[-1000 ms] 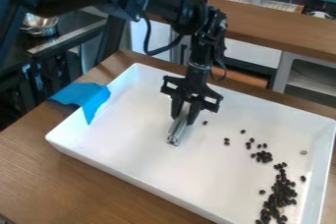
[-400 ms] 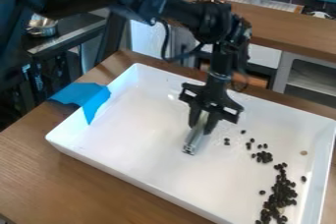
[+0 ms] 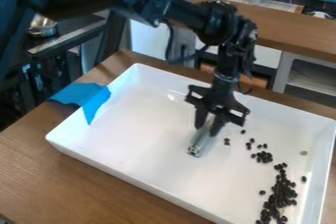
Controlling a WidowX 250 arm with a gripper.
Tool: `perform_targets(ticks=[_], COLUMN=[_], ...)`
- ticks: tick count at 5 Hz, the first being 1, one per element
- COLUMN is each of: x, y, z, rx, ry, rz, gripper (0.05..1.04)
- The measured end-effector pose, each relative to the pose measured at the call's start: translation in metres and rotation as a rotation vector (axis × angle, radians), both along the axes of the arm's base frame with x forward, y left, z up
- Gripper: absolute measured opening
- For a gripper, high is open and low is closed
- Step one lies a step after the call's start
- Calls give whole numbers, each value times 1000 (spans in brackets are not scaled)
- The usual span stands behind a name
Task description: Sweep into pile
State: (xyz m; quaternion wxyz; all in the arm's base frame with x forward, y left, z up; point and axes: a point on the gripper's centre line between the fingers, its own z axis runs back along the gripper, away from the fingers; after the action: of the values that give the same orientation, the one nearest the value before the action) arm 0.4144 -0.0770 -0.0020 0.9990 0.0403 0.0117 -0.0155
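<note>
My gripper (image 3: 208,126) hangs over the middle of the white tray (image 3: 151,144), shut on a silver metal bar (image 3: 200,140) that slants down to the left. Dark beans (image 3: 282,193) lie in an elongated cluster at the tray's lower right. Above them sits a smaller clump of beans (image 3: 263,156), with several loose ones trailing up and left toward the bar. A pair of beans (image 3: 227,141) lies just right of the bar, and a pale brown round piece (image 3: 304,153) rests near the right wall.
Blue cloth or tape (image 3: 85,98) drapes over the tray's left rim. The tray stands on a wooden table (image 3: 85,183). Behind it are a wooden counter (image 3: 295,31) and a metal pot (image 3: 42,26) at the upper left.
The gripper has moved right and slightly down with the metal bar, closer to the beans. The single bean seen right of the gripper earlier is no longer visible.
</note>
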Motion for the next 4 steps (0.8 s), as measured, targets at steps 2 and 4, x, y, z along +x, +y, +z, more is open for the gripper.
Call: perform_targets(ticks=[2,4], x=[-6,-22], y=[-21,-53], z=[1,2], rx=[-47,-90], ry=[-11,-5], rz=[-107,-225], gripper=[350,351])
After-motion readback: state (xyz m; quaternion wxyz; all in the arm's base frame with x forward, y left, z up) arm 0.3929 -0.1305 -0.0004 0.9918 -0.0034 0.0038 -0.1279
